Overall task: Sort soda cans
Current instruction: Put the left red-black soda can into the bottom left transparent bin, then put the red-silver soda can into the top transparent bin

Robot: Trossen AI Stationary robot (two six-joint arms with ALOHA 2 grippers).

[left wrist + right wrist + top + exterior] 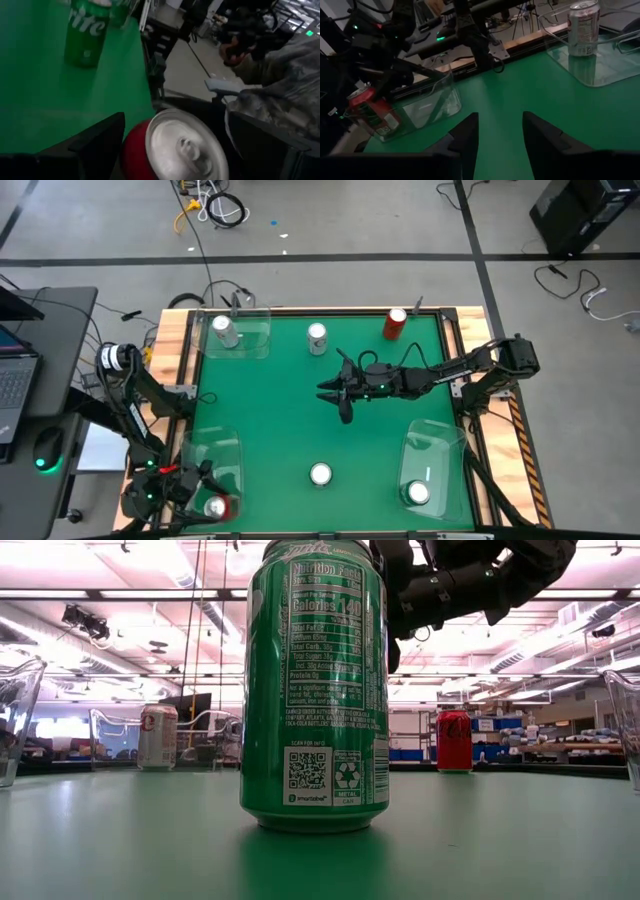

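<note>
While the green felt-covered table [300, 430] carries most of the sorting work yet to be done, the step in hand sits at its near-left corner, where a clear plastic rectangular bin [205, 448] holds a red cylindrical soda can with a silver top [217, 506]. The left gripper [205, 492] hangs over that can with its dark fingers [97, 142] spread wide to either side of it, so the can looks released, leaning in the bin. To finish well, I would lift straight up before swinging away, since the fingers flank the can closely and a sideways pull could drag it against the bin wall.

The right gripper [340, 395] hovers over the middle of the table, partly open and holding nothing. Its likeliest next pick is the second red can [395, 324] at the far edge (its match is already binned), or the silver can [317, 338] just beside the far-left bin [250, 330], which already holds another silver one [224, 331].

A green can [320, 474] stands loose near the front edge; another can top [418, 493] shows in the near-right bin [435, 442].
</note>
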